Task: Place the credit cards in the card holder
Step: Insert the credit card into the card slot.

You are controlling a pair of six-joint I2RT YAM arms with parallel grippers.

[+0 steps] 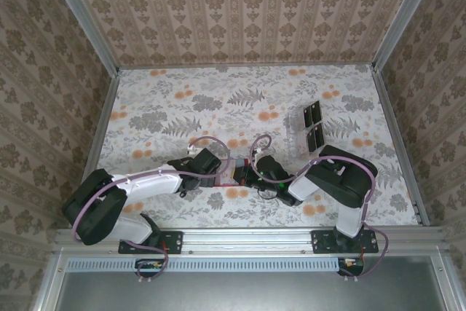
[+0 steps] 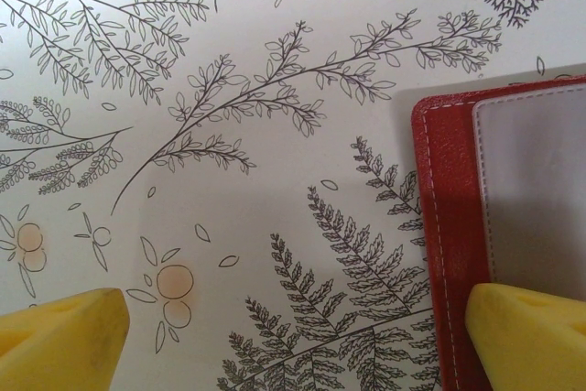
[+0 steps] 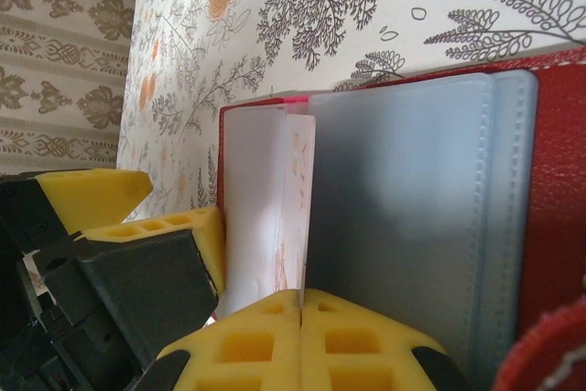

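Note:
The red card holder [image 1: 236, 175] lies open near the table's front middle, between my two grippers. In the right wrist view its red cover [image 3: 560, 180] and clear sleeves [image 3: 403, 217] face up. A thin pale credit card [image 3: 295, 208] stands on edge at the holder's left side, and my right gripper [image 3: 302, 298] is shut on its near edge. My left gripper [image 2: 298, 341] hovers low and open; its right fingertip [image 2: 531, 336] is over the holder's [image 2: 447, 226] red edge, beside a pale sleeve [image 2: 536, 190]. That left gripper's yellow finger [image 3: 151, 226] shows close to the card.
A clear rack with black panels [image 1: 312, 127] stands at the back right of the flowered table [image 1: 182, 107]. Patterned walls [image 1: 44, 92] close in on three sides. Both arms crowd the front middle.

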